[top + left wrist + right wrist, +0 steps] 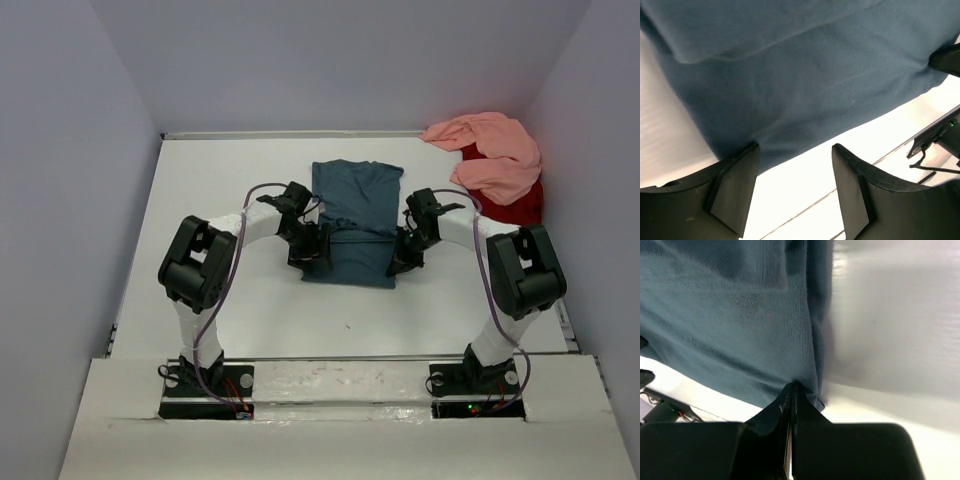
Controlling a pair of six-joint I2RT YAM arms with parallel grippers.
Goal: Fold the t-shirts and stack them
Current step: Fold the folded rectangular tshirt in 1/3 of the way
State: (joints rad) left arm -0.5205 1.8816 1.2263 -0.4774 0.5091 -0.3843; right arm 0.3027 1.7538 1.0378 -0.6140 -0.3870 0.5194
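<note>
the dark teal shirt (355,215) lay in the middle of the table (230,200), its near half doubled over. the left gripper (795,150) stood with jaws apart at the near left corner, one finger (737,180) against the hem, holding nothing. the right gripper (792,387) was pinched together on the near right edge; how much cloth sat between its tips was hidden. the pink shirt (490,155) lay crumpled in the far right corner, covering most of the red shirt (520,205)

Teal-blue t-shirt (352,215), salmon-pink t-shirt (490,155), red t-shirt (522,207), white table (250,300)
</note>
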